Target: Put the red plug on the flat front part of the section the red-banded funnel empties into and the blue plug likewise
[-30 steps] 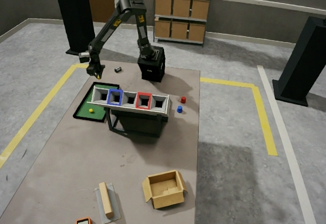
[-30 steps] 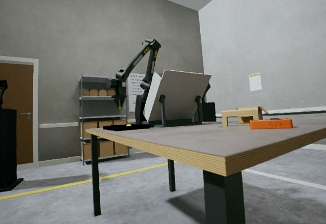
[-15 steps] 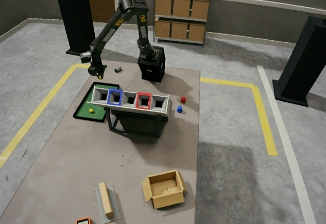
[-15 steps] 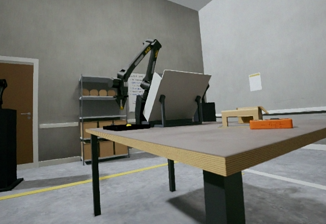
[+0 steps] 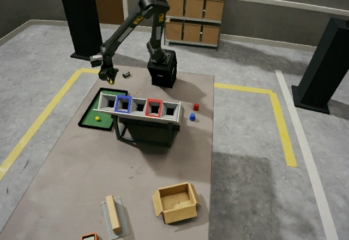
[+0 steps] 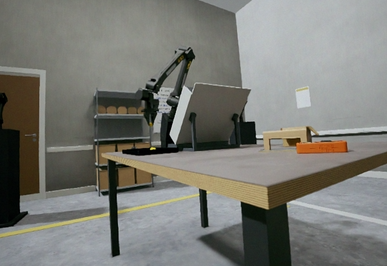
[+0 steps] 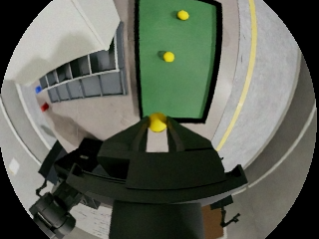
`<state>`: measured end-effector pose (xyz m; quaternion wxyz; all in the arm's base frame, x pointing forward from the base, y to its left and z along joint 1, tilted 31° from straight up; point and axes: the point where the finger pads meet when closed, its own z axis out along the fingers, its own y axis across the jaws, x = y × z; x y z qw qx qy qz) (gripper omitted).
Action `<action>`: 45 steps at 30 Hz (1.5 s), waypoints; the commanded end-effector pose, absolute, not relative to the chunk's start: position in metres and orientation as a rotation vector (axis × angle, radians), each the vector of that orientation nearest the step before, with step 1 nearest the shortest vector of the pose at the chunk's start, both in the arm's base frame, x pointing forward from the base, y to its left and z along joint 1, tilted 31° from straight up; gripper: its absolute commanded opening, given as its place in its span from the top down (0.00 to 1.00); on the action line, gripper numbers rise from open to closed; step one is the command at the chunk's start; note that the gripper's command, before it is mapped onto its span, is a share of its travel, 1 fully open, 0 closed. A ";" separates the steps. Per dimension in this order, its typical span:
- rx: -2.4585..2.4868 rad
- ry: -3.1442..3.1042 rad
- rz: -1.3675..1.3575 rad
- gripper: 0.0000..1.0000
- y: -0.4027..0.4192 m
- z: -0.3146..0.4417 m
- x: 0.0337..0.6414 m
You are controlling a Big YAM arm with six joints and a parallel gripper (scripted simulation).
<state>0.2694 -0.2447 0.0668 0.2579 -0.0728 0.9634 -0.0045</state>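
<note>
My gripper (image 5: 111, 82) (image 6: 150, 123) (image 7: 158, 119) is shut on a yellow marble and holds it above the table, just off the near end of the green tray (image 5: 104, 119) (image 7: 174, 95). Two more yellow marbles lie in that tray in the wrist view, one (image 7: 168, 57) nearer and one (image 7: 182, 15) farther. The funnel row has a blue-banded funnel (image 5: 116, 103) and a red-banded funnel (image 5: 146, 107). The sections (image 7: 91, 85) below show at the left of the wrist view and look empty. The red plug (image 5: 196, 107) (image 7: 45, 107) and blue plug (image 5: 192, 117) (image 7: 38, 90) stand beside the rack. The cover hides the pipes.
A small dark cylinder (image 5: 126, 74) lies near the arm's base (image 5: 162, 72). The tilted cover panel (image 6: 215, 113) stands on dark legs. An open cardboard box (image 5: 179, 214), a wooden block (image 5: 113, 215) on a grey plate and an orange device (image 6: 321, 147) are farther along the table.
</note>
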 end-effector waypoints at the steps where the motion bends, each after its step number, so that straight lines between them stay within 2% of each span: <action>1: -0.189 2.604 -0.020 1.00 -0.227 0.085 0.272; 15: -0.188 2.604 -0.020 1.00 -0.153 0.132 0.267; 23: -0.193 2.561 -0.056 1.00 -0.099 0.197 0.276; 45: -0.184 2.573 -0.025 1.00 0.009 0.261 0.271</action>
